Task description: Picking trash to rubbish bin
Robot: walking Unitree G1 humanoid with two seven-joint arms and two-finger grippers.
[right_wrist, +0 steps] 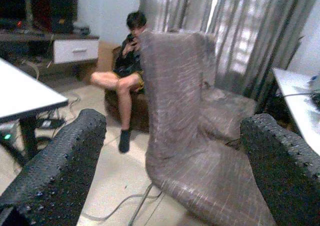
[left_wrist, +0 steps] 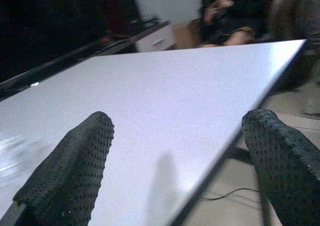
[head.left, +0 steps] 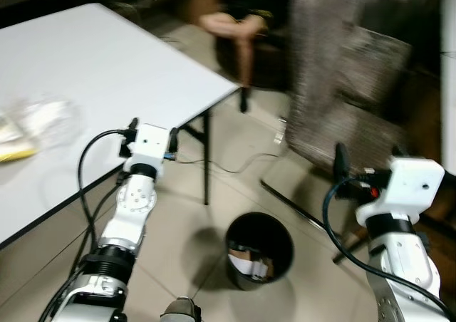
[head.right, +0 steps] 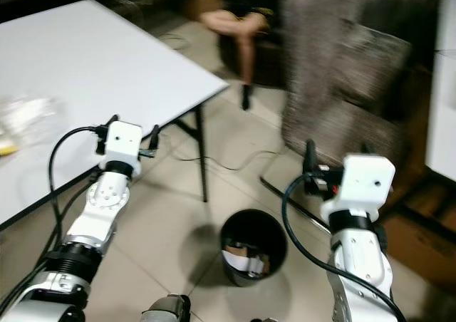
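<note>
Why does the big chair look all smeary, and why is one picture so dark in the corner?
In the left eye view the chair and the plastic trash on the white table are smeared by motion blur. The right wrist view shows the chair more sharply. The left wrist view is dark beyond the table, which catches the light; its close fingers look grainy.

I'm looking at a home living room. Pale tiled floor, white rectangular folding table on black legs, a grey-brown woven lounge chair on a thin metal frame. Grey curtains are hanging behind it, a low white drawer cabinet is sitting against the wall. A person is sitting on a low dark seat. A small round black rubbish bin is standing on the tiles.
</note>
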